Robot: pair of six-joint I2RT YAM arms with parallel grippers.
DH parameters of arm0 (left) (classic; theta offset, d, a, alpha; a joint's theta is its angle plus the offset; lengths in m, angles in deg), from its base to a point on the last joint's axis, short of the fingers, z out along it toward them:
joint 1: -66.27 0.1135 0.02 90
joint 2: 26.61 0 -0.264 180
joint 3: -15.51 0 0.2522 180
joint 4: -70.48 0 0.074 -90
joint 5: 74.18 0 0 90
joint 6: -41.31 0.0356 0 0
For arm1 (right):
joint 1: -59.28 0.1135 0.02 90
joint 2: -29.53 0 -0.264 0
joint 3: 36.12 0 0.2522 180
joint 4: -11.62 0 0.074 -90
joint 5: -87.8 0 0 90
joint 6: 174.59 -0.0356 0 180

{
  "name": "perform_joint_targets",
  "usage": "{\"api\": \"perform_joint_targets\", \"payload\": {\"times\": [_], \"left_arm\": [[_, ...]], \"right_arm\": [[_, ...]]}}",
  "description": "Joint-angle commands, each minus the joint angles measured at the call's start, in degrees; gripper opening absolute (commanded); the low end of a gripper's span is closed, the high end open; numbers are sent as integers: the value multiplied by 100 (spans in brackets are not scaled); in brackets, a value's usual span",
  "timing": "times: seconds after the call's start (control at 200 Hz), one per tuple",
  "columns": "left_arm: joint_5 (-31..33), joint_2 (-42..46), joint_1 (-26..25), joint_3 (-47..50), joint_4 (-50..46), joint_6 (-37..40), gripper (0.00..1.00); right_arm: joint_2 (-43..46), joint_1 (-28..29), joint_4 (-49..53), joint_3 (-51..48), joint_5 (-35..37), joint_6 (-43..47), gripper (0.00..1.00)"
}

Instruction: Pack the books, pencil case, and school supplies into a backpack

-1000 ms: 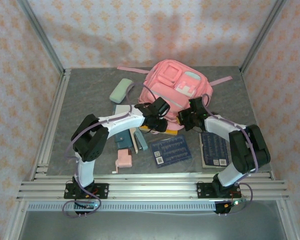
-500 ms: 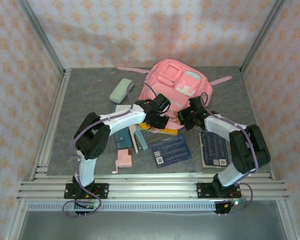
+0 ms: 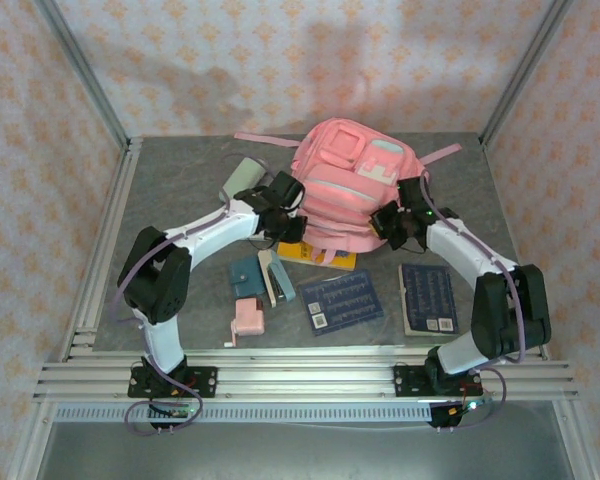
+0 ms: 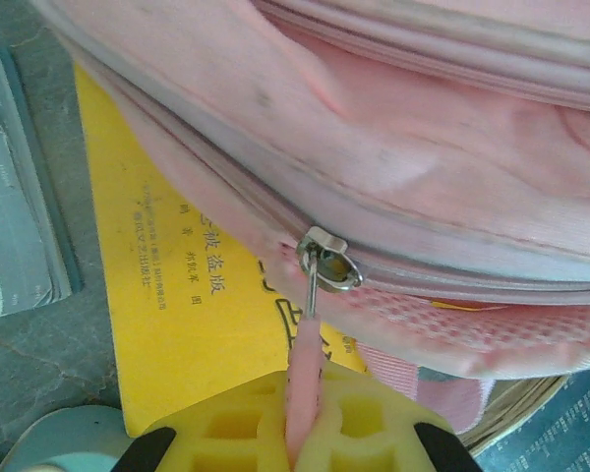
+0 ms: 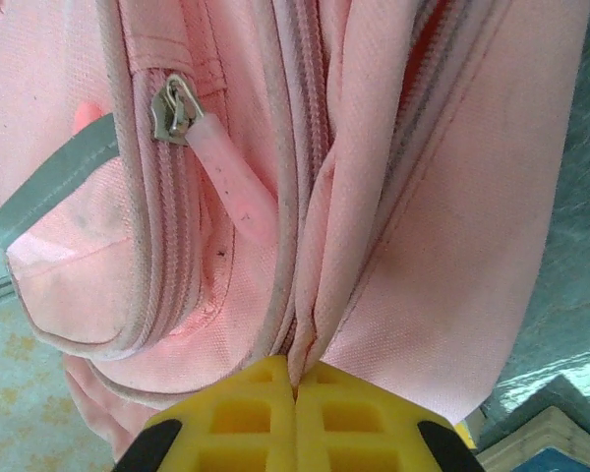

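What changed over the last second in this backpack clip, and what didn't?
The left gripper closed on the backpack's zipper pull and drew it leftward. The right gripper, pinching backpack fabric, shifted right and farther out. The navy books and yellow book stayed put.

The left arm (image 3: 205, 228) and right arm (image 3: 458, 252) have white shells on the slim links and bulky black joint housings; thin grey-purple cables (image 3: 120, 295) loop along each; the base plates (image 3: 170, 380) are black. The fingers (image 4: 231, 433) are bright yellow plastic with square moulded recesses; black corners flank them.
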Motion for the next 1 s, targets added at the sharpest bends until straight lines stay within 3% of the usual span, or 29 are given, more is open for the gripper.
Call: {"api": "perform_joint_targets", "payload": {"times": [0.0, 0.2, 0.3, 0.365, 0.475, 0.756, 0.996], "left_arm": [[330, 324, 183, 53, -314, 3, 0], [-255, 482, -220, -41, -15, -49, 0], [-400, 380, -613, -366, 61, -157, 0], [-467, 332, -775, -552, 97, -325, 0], [-576, 390, -980, -629, 202, -544, 0], [-506, 484, -1373, -562, 329, -665, 0], [-547, 508, -1502, -597, 436, -674, 0]], "right_arm": [[191, -289, 619, 483, 409, 580, 0], [-113, -573, 1165, 1307, 207, 905, 1], [-227, -575, 1552, 1657, 130, 875, 50], [-104, -572, 1764, 1620, 212, 660, 60], [260, -567, 2102, 1360, 258, 293, 62], [1694, -270, 2153, 586, 242, -683, 53], [1542, 488, 1849, 556, 57, -1323, 53]]}}
